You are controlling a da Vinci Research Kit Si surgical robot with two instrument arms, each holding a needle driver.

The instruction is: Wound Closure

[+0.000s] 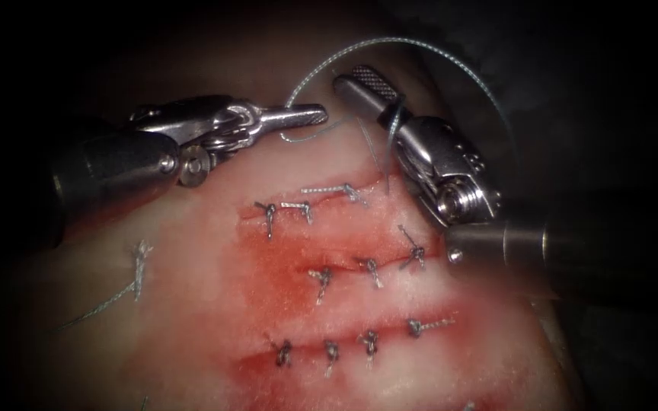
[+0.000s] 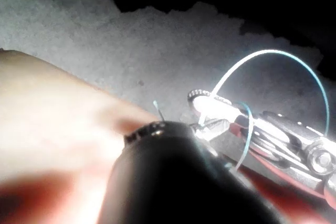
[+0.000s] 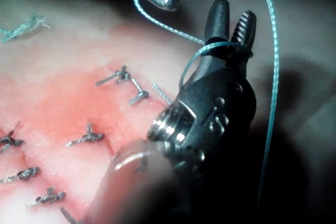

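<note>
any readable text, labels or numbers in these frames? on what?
No text reads clearly.
Right tool: raised marks on its wrist housing in the right wrist view, too indistinct to read.
Left tool, thread, tissue: no lettering.

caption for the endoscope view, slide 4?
Left claw shut on thread, which loops around the open right claw above stitched tissue.

A surgical training lab bench: a slab of tissue (image 1: pixel 192 320) bearing rows of knotted stitches (image 1: pixel 369 344) lies lit under an endoscope amid darkness.
</note>
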